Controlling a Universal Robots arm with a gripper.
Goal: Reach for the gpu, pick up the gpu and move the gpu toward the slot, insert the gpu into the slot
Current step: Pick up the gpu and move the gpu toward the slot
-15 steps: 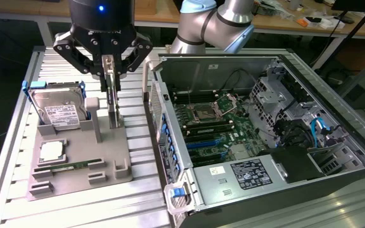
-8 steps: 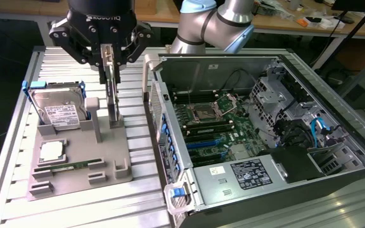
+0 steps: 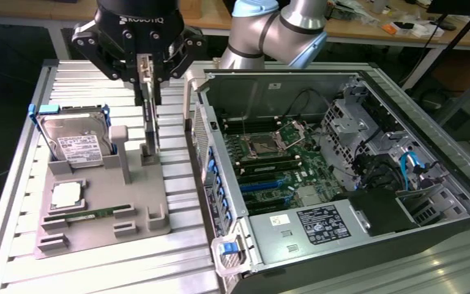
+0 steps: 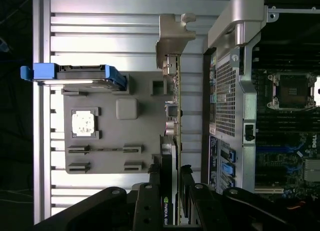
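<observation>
The gpu [image 3: 150, 122] stands on edge, its lower end at the grey fixture's [image 3: 104, 233] upright holder, left of the open computer case in the exterior view. My gripper [image 3: 147, 82] comes down from above and is shut on the card's upper part, one finger on each face. In the wrist view the gpu [image 4: 176, 106] runs away from my gripper [image 4: 171, 173], with its silver bracket [image 4: 172, 38] at the far end. The slot [image 3: 259, 182] is a long blue strip on the motherboard inside the case, also seen as slot [image 4: 277, 153].
On the fixture are a hard drive in a blue caddy [image 3: 76, 144], a square processor [image 3: 68, 195] and a green memory stick [image 3: 84, 215]. The case's perforated side wall [image 3: 206, 159] rises right beside the gpu. A power supply [image 3: 317, 223] sits at the case's near end.
</observation>
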